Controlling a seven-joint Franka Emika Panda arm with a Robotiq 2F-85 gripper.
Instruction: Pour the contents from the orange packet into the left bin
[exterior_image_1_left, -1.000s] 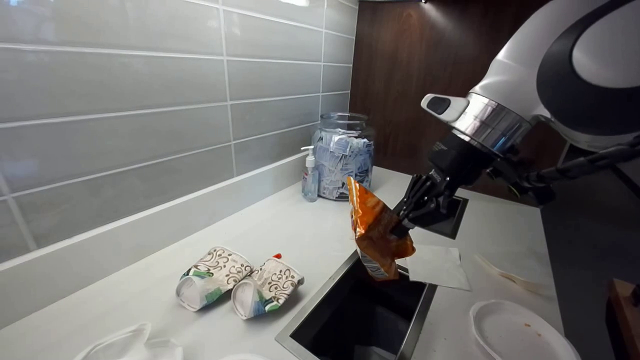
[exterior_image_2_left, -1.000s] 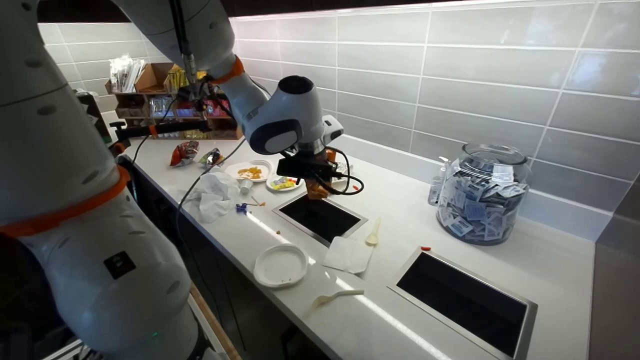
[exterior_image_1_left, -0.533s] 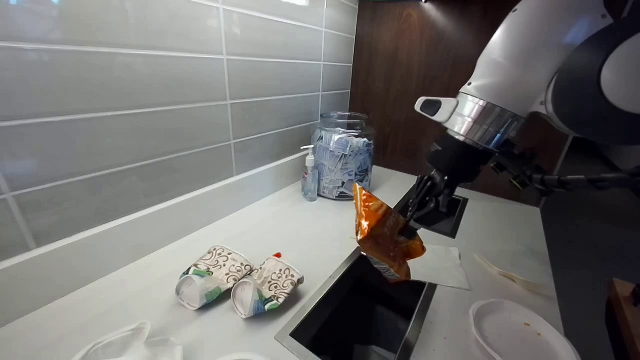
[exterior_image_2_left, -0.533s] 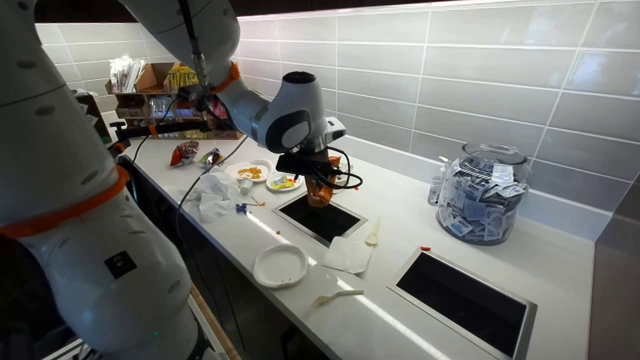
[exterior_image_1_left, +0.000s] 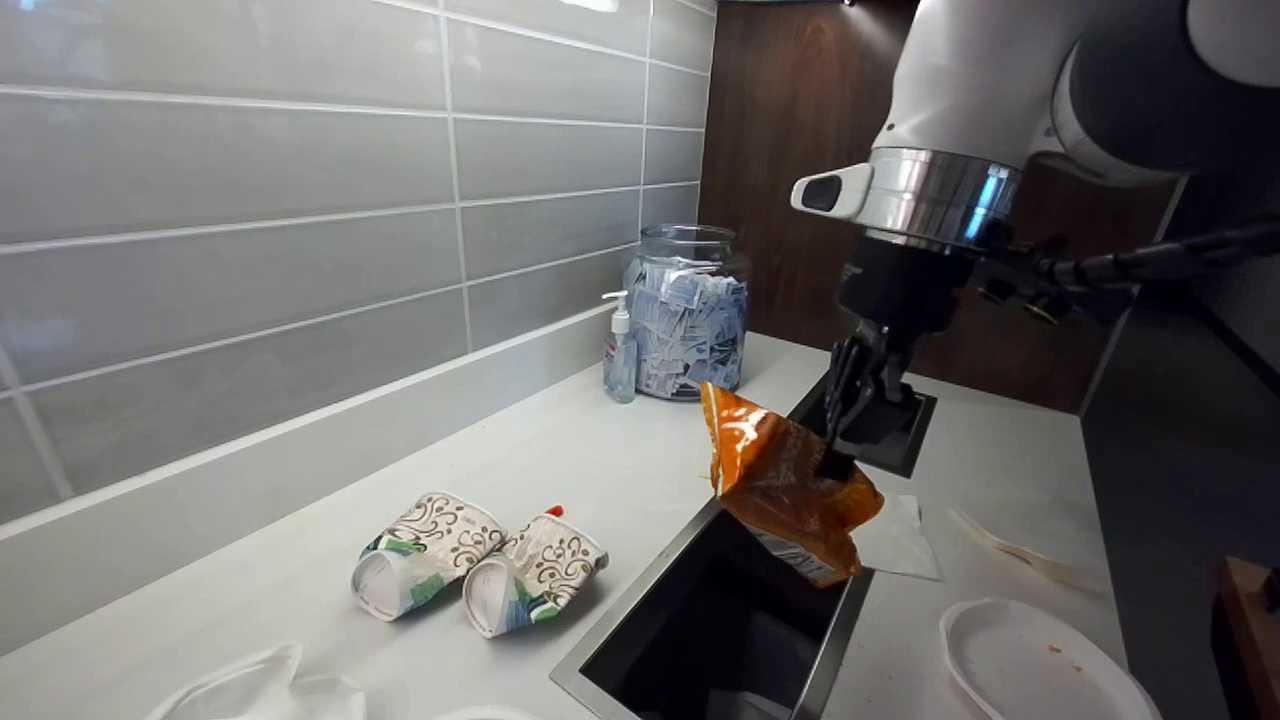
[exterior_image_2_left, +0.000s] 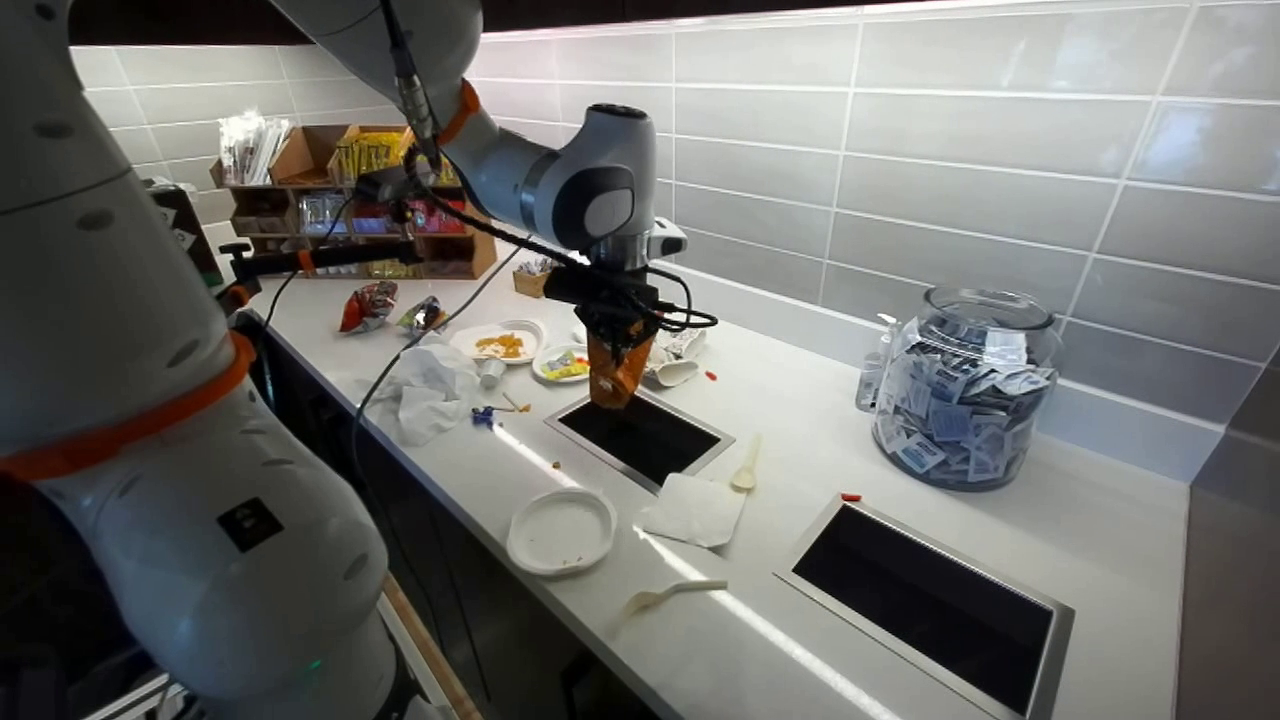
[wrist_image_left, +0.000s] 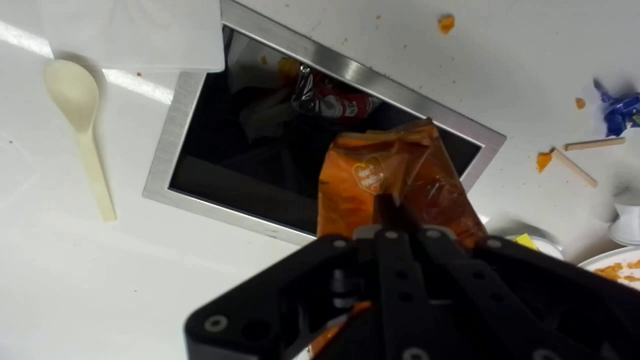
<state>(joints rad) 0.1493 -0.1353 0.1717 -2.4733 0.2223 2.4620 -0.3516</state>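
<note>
My gripper (exterior_image_1_left: 838, 462) is shut on the orange packet (exterior_image_1_left: 765, 470), a shiny crumpled bag with brown patches. It pinches the packet near its middle, and the lower part hangs tilted above the left bin (exterior_image_1_left: 642, 590), a black opening with a metal rim. The same gripper (exterior_image_2_left: 615, 330), packet (exterior_image_2_left: 612, 378) and bin (exterior_image_2_left: 600, 457) show in an exterior view. In the wrist view the fingertips (wrist_image_left: 397, 210) press into the packet (wrist_image_left: 345, 187), which covers one end of the bin (wrist_image_left: 175, 135). A red wrapper (wrist_image_left: 345, 106) lies inside the bin. The packet's mouth cannot be made out.
A smaller-looking opening (exterior_image_1_left: 895, 440) lies farther along the counter. Two crushed pale patterned paper cups lie beside the bin. A glass jar (exterior_image_2_left: 965, 400) and a pump bottle (exterior_image_2_left: 875, 370) stand by the wall. A plate (exterior_image_2_left: 562, 535), a napkin (exterior_image_2_left: 695, 512) and a spoon (wrist_image_left: 82, 120) lie near the bin.
The wrist has turned more upright. The packet has swung toward the rim side in an exterior view, staying gripped over the bin. No falling contents are visible.
</note>
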